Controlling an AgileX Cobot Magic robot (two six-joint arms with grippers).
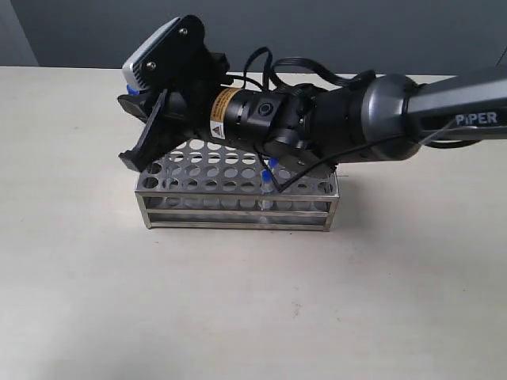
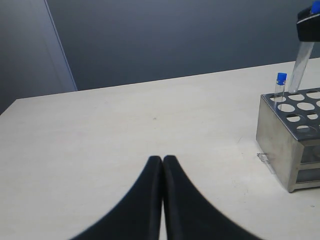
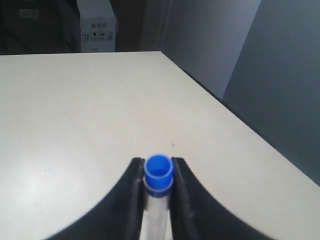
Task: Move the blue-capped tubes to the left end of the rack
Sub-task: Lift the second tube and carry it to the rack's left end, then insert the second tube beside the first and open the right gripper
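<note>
Blue-capped tube was clamped in your right gripper over the left end of the rack. Your left gripper was pressed closed, empty, above the table.

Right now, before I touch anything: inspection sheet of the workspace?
Surface: pale table, no spills seen.
Job's things: steel rack mid-table; corner tube stands in a hole at the rack's left end; two blue caps show right of the middle; held tube is in the right gripper.
Clutter: small clear scrap on the table by the rack's foot.
Grippers: left gripper shut, empty, short of the rack; right gripper shut on the held tube, above the rack's left end.
Cables: black cables loop over the right arm.
Surroundings: dark wall; white labelled box beyond the table.
</note>
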